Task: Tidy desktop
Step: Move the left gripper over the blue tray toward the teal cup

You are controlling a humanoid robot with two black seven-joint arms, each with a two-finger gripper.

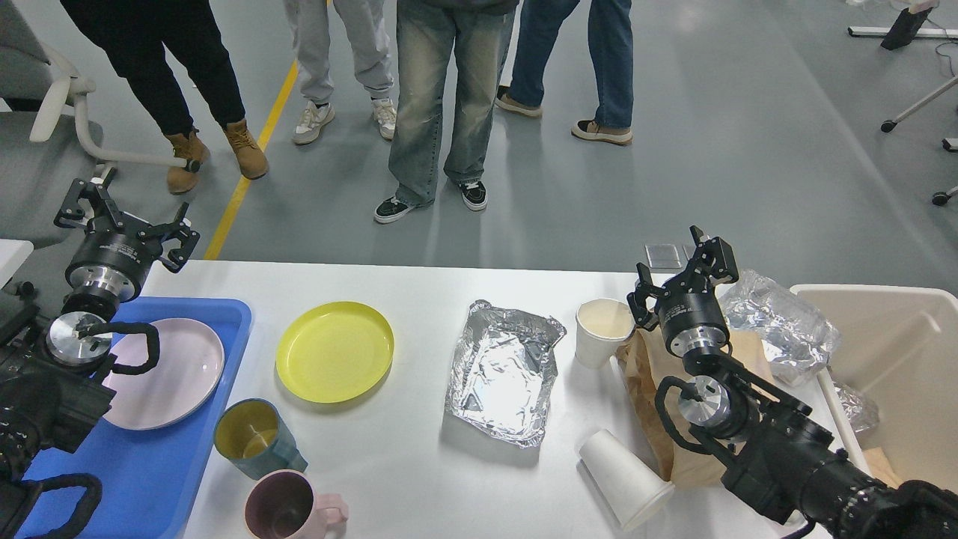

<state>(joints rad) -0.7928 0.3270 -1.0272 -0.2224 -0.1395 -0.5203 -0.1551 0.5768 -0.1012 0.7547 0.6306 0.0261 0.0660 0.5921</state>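
The white desktop (426, 288) holds a yellow plate (334, 352), a foil tray (503, 372), an upright white paper cup (601, 330), a paper cup lying on its side (626, 479), a brown paper bag (653, 389) and crumpled foil (780, 323). A grey-blue mug (257, 439) and a pink mug (290, 509) stand near the front. My left gripper (126, 224) is open and empty, raised over the table's far left corner. My right gripper (681, 269) is open and empty, above the paper bag, just right of the upright cup.
A blue tray (161, 479) at the left holds a pink plate (166, 374). A beige bin (898, 352) with foil scraps stands at the right. Several people stand on the floor beyond the far edge. A chair (52, 112) is at the far left.
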